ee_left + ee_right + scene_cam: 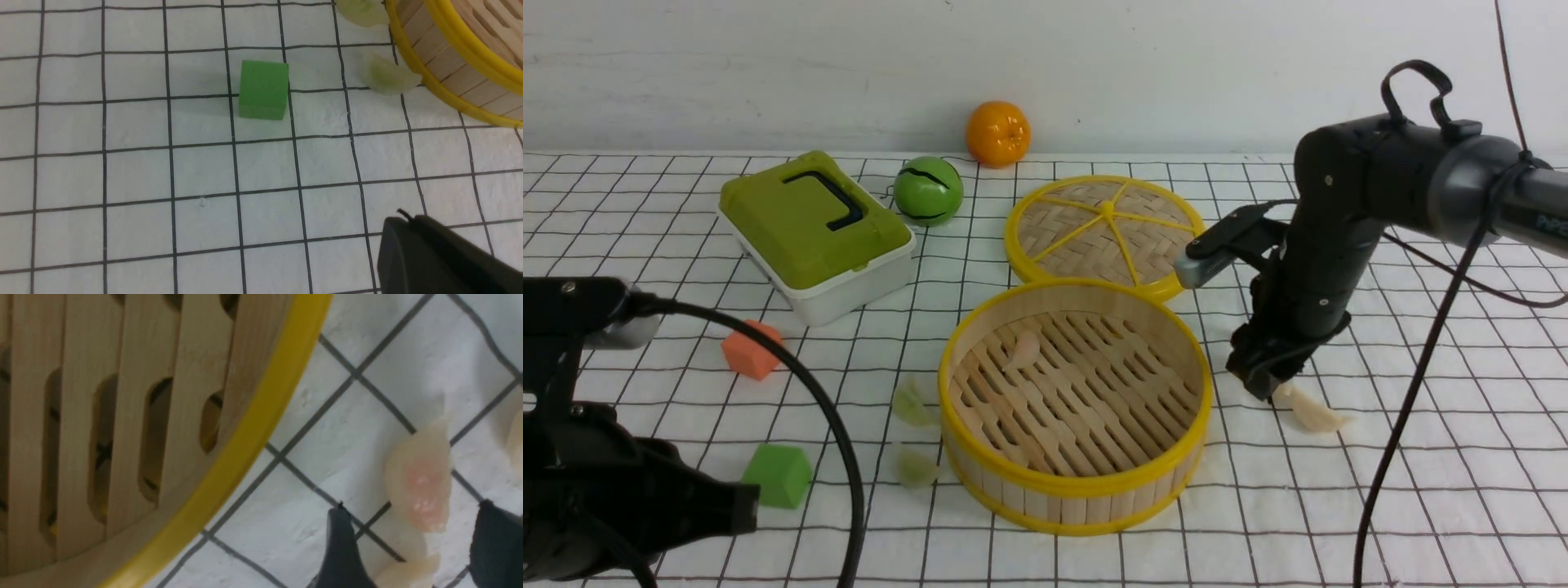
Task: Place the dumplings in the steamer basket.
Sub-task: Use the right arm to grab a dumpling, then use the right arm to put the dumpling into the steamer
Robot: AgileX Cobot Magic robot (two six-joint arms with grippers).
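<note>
Mia: Where was the steamer basket (1075,488)?

Tom: It stood in the middle of the counter (1421,506); its flat lid (1104,237) lay just behind it, on the far side.

Mia: Was anything inside?

Tom: Only one pinkish dumpling (1023,349); it lay on the slats at the far left of the basket floor.

Mia: And the others?

Tom: Two lay on the counter just left of the basket; the far green dumpling (912,404) sat right up by the wall; the near green dumpling (916,468) was right up by the wall, though I could not tell if it touched. On the right side, a cream dumpling (1313,412) lay just beside the right gripper (1270,384).

Mia: Was that gripper holding one?

Tom: No; it was down low by the counter with its fingers (341,547) spread wide; a second pink dumpling (419,490) lay on the counter between them, with a gap on each side; nothing was grabbed.

Mia: What about the left gripper (727,506)?

Tom: It was clenched tight with nothing in it; it hung over the near left of the counter, well apart from the basket; a green cube (778,475) sat near it; an orange cube (752,349) sat farther back.

Mia: Anything else?

Tom: A green box (813,229) with a black handle, a green ball (928,190) and an orange (997,133) sat at the far side.
</note>
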